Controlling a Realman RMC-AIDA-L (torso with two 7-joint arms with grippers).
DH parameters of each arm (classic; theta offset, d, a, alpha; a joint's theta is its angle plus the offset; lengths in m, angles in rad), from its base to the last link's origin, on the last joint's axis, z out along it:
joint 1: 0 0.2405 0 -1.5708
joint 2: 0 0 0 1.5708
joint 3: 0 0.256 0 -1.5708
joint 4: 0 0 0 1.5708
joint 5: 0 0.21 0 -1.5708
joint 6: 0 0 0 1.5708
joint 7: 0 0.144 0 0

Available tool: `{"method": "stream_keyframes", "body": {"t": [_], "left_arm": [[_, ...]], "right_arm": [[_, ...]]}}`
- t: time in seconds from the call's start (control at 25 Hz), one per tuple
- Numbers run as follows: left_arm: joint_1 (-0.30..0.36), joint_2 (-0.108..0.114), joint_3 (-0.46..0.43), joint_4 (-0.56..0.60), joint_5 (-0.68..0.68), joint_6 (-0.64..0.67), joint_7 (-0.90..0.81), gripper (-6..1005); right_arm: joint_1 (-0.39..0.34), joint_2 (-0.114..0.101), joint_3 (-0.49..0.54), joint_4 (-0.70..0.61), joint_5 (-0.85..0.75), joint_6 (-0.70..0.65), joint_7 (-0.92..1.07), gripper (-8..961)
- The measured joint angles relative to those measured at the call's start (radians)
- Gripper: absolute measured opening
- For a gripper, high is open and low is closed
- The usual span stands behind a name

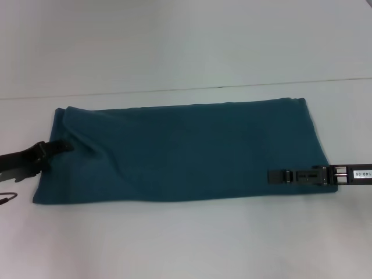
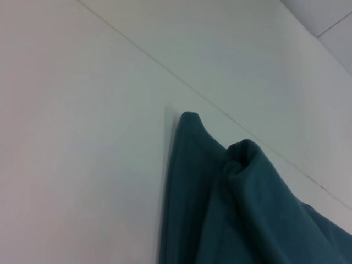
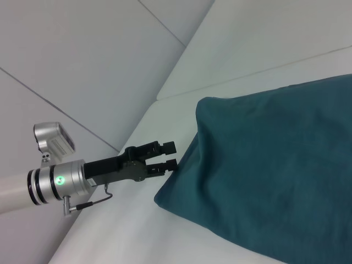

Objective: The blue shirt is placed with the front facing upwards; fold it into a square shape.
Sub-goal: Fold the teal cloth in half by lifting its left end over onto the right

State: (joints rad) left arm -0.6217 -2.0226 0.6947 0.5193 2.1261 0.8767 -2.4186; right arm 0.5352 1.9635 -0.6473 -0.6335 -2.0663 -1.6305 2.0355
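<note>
In the head view, a white desk point(image 1: 186, 244) fills the picture, and a thin seam line runs across its far part. The blue shirt point(image 1: 186, 152) lies flat in the middle as a long band, plain teal, with no print showing. The left tool point(image 1: 65, 146) reaches in from the left edge and touches the shirt's left end, where the cloth is a little wrinkled. The right tool point(image 1: 274, 176) hovers above the near right part of the shirt; I cannot tell how far it is open.

In the left wrist view, only the white desk point(image 2: 82, 137) and a raised, bunched corner of the shirt point(image 2: 242, 209) are seen. The tool itself is not visible here.

In the right wrist view, the left tool point(image 3: 171, 155) appears far off at the shirt's point(image 3: 275, 165) end. Its two fingers point(image 3: 168, 146) stand a little apart, and the lower one touches the cloth edge. White wall panels rise behind the desk.
</note>
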Motion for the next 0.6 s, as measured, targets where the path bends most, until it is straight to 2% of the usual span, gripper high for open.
{"method": "stream_keyframes", "body": {"t": [0.24, 0.44, 0.6], "left_arm": [[0.001, 0.002, 0.005, -0.004, 0.0, 0.003, 0.005, 855], [0.008, 0.013, 0.013, 0.055, 0.0, 0.062, 0.022, 856], [0.004, 0.037, 0.058, 0.094, 0.033, 0.092, 0.045, 857]], "right_arm": [[0.0, 0.0, 0.0, 0.0, 0.0, 0.0, 0.0, 805], [0.003, 0.0, 0.002, 0.0, 0.0, 0.001, 0.0, 805], [0.007, 0.0, 0.003, 0.0, 0.0, 0.001, 0.001, 805]]}}
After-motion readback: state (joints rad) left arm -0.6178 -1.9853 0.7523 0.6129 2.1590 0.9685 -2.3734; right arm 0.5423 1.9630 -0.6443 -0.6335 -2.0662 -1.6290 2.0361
